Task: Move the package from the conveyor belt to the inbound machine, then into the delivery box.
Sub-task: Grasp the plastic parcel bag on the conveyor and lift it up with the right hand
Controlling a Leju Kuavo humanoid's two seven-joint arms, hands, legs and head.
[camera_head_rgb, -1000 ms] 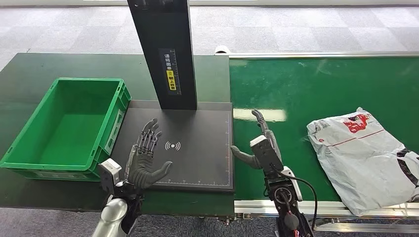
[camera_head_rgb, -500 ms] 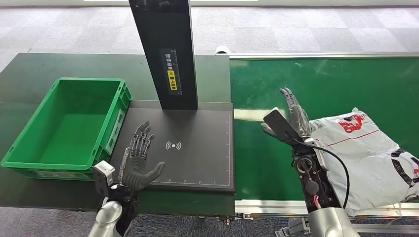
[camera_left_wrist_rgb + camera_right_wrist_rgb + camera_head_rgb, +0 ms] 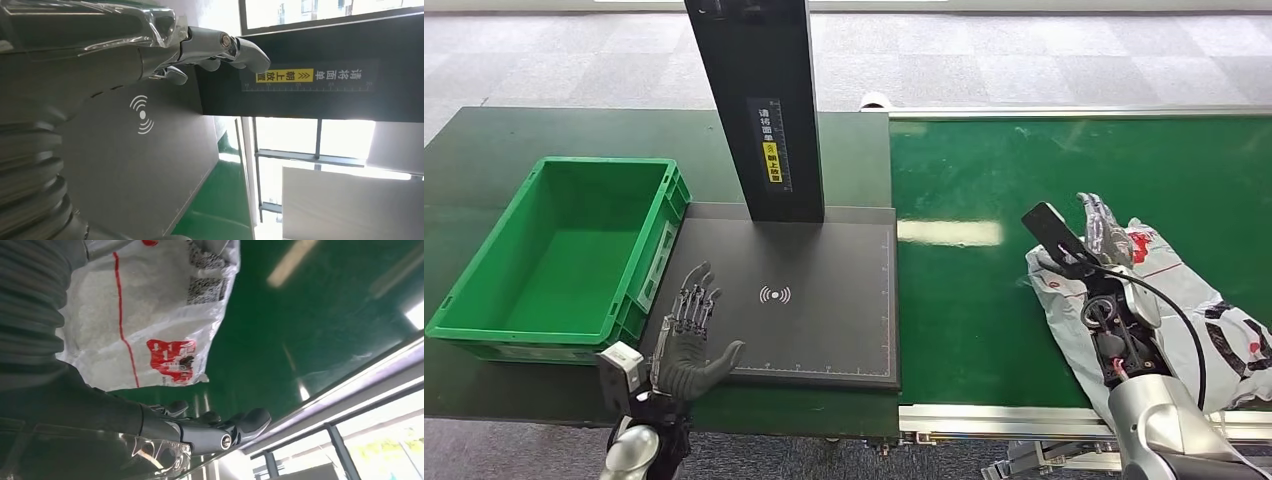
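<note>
The package (image 3: 1199,320), a crumpled white plastic bag with red and black print, lies on the green conveyor belt (image 3: 994,190) at the right. My right hand (image 3: 1092,232) hovers over the package's left end with fingers stretched out and apart, holding nothing. In the right wrist view the fingers (image 3: 215,432) reach past the package (image 3: 150,305). My left hand (image 3: 688,335) is open above the near left corner of the inbound machine's dark plate (image 3: 824,260). In the left wrist view its fingers (image 3: 220,47) extend over the plate (image 3: 135,160). The green delivery box (image 3: 484,290) stands left of the plate.
The machine's black column (image 3: 759,100) rises from the back of the plate, with a yellow label; it also shows in the left wrist view (image 3: 310,75). A metal rail (image 3: 984,415) runs along the belt's near edge. Grey carpet floor lies beyond the table.
My right arm has swung right, from the belt's left edge to over the package. The package has shifted left on the belt. My left hand has drawn back toward the plate's near edge.
</note>
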